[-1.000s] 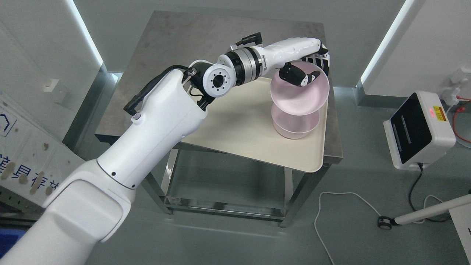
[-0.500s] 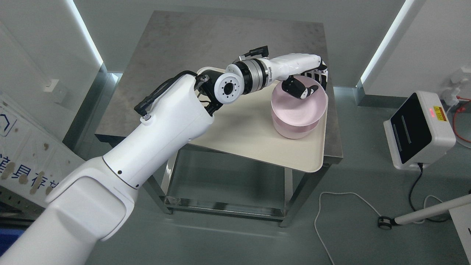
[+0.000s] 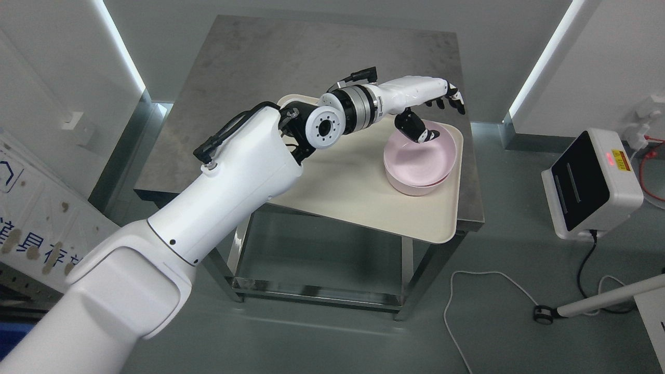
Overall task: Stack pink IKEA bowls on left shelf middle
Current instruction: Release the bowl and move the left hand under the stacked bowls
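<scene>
We find the left robot hand (image 3: 434,111) with fingers spread, holding nothing, its thumb just over the rim of the 2 nested pink bowls (image 3: 421,166) directly beneath. The stack sits on the cream tray (image 3: 353,192) on the desk (image 3: 311,57). We judge stacking complete; next calls for a clear upward withdrawal.

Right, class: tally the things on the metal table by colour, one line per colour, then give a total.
Pink: 2, the top bowl nested in the bottom bowl
Cream: 1, the tray under them
Total: 3
The left hand, fingers spread, holds nothing and is not counted.
</scene>
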